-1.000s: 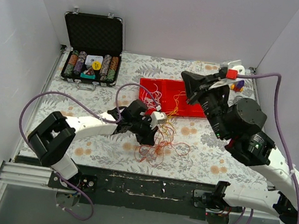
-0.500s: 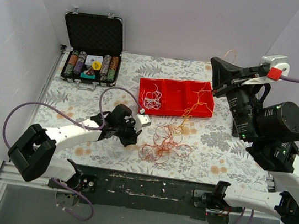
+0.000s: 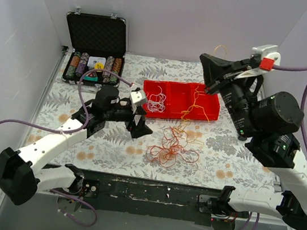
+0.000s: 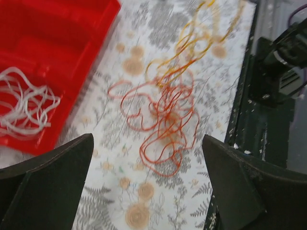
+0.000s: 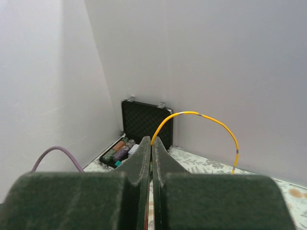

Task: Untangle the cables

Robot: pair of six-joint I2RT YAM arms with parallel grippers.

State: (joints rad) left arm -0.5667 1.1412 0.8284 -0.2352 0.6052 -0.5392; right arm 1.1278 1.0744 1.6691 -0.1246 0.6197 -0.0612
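Above the far right corner of the red tray (image 3: 176, 98), right pincer (image 3: 206, 59) held high, jaws pressed together on the orange-yellow cable (image 5: 201, 116). One end arcs free past the tips; the rest trails down across the tray's right compartment toward the heap. At the tray's near left corner, left pincer (image 4: 147, 143) raised, jaws wide apart, gripping nothing. White cable (image 3: 155, 102) lies alone in the tray's left compartment, apparently sorted. Red tangle (image 3: 173, 147) sits on the tabletop (image 3: 225, 156) just in front of the tray, orange-yellow loops woven through its far side. Step, as I read it: drawing the orange-yellow strand out of the red one. Next move likely calls for the left pincer to drop onto the red loops and pin them while the right lifts slowly. Otherwise the whole heap may ride up together.
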